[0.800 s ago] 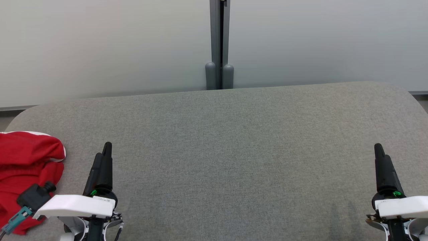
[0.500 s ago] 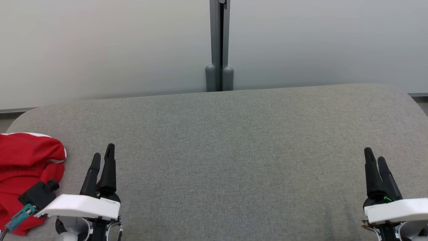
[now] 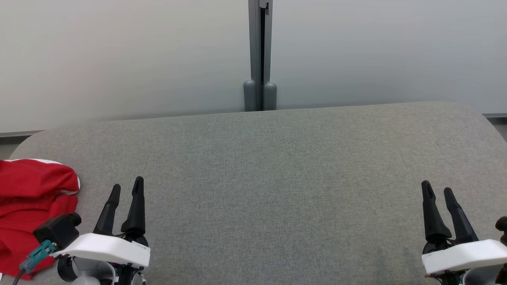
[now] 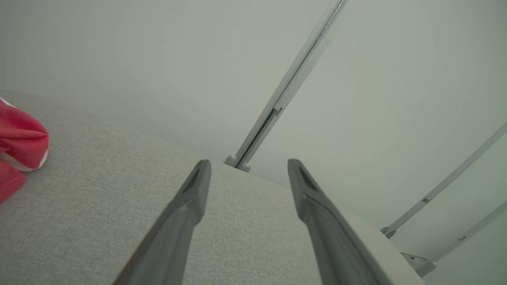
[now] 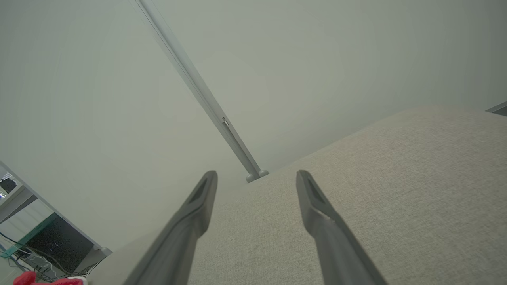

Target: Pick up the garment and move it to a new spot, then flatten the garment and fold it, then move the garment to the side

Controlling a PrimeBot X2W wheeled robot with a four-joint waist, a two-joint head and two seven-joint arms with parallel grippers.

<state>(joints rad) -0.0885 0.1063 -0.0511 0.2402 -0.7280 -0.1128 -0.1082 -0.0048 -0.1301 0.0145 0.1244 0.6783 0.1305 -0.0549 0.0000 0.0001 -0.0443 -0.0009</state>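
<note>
Head view: red garment (image 3: 35,190) crumpled on counter (image 3: 253,158); left pincer (image 3: 127,182) just beside it, fingers apart; right pincer (image 3: 436,186) well away, fingers apart.

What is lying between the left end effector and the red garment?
Bare grey surface separates the left end effector from the garment, seen in the head view.

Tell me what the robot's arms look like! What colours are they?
Both the left end effector and the right end effector have two long black fingers tapering to narrow tips. Behind each sits a smooth white cover. Beside the left one is a small black box with a teal plug and a dark cable.
</note>
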